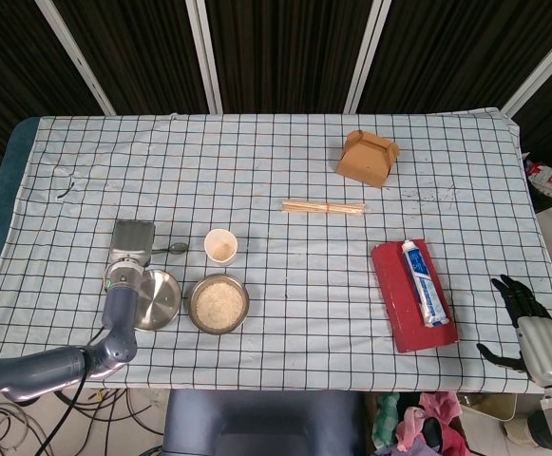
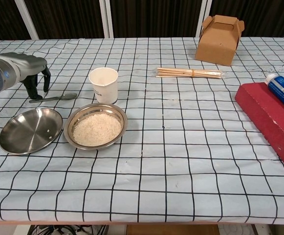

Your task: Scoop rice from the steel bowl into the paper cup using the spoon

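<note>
A brown cardboard takeout box stands far from the hand, with a bundle of wooden chopsticks nearer. A toothpaste tube lies on a red box, farthest away. An empty steel plate sits just below the hand.
</note>
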`<state>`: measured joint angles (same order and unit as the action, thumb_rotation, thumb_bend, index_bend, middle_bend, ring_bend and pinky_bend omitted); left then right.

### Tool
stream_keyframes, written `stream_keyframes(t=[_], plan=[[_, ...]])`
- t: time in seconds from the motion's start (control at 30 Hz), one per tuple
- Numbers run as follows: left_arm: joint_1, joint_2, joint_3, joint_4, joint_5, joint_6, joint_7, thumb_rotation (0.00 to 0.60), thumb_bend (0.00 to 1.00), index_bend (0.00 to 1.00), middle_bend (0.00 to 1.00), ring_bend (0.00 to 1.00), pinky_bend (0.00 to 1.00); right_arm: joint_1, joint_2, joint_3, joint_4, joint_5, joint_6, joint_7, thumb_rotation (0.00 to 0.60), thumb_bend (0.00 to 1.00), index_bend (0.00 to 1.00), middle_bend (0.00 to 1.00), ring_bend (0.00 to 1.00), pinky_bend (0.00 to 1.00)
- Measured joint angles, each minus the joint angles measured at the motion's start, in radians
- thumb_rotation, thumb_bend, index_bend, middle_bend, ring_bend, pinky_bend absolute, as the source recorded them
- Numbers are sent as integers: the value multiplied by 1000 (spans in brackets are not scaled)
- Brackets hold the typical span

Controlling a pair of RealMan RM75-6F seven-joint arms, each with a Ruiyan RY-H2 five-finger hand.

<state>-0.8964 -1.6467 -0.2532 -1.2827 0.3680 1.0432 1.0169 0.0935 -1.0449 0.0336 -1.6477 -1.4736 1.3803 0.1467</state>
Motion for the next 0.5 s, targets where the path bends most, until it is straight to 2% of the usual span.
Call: stream_keyframes(t=[0.5], plan=[[-8,-20,16,24,-27,-10,-13,600,363,504,1000,1000,1000,-3,6,2,-6,6,0,15,600,155,0,0,0,176]])
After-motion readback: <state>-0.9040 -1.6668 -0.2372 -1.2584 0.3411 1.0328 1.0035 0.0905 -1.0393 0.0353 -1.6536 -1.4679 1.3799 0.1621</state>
